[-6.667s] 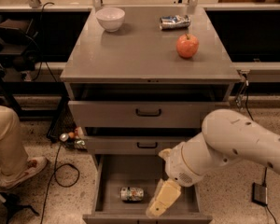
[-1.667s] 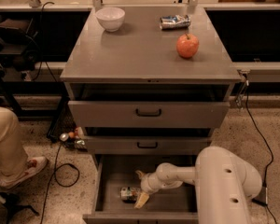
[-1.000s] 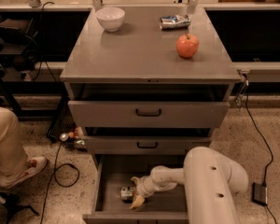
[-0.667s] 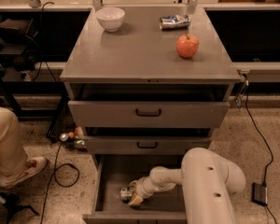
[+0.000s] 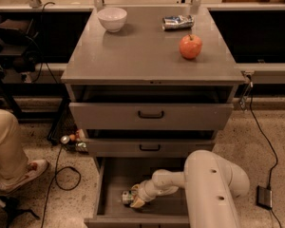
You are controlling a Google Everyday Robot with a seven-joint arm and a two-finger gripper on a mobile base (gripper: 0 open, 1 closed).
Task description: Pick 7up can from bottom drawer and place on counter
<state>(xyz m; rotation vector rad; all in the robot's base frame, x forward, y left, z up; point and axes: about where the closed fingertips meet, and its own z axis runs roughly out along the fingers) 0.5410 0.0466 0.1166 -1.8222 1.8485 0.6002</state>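
Note:
The bottom drawer (image 5: 109, 179) is pulled open at the foot of the grey cabinet. The 7up can (image 5: 128, 197) lies on its side on the drawer floor, left of centre. My white arm reaches down into the drawer from the lower right. The gripper (image 5: 135, 198) is right at the can, with its cream fingers (image 5: 137, 202) around the can's right end. The counter (image 5: 142, 46) is the flat grey top of the cabinet, above.
On the counter stand a white bowl (image 5: 112, 18), a red apple (image 5: 190, 46) and a dented blue-and-silver can (image 5: 177, 22). Two drawers with black handles (image 5: 150, 114) are slightly open above. A person's leg (image 5: 7, 151) and cables are at the left.
The arm dropped from above the drawer's right side into the drawer and slid left. The gripper has moved onto the can, which has barely moved.

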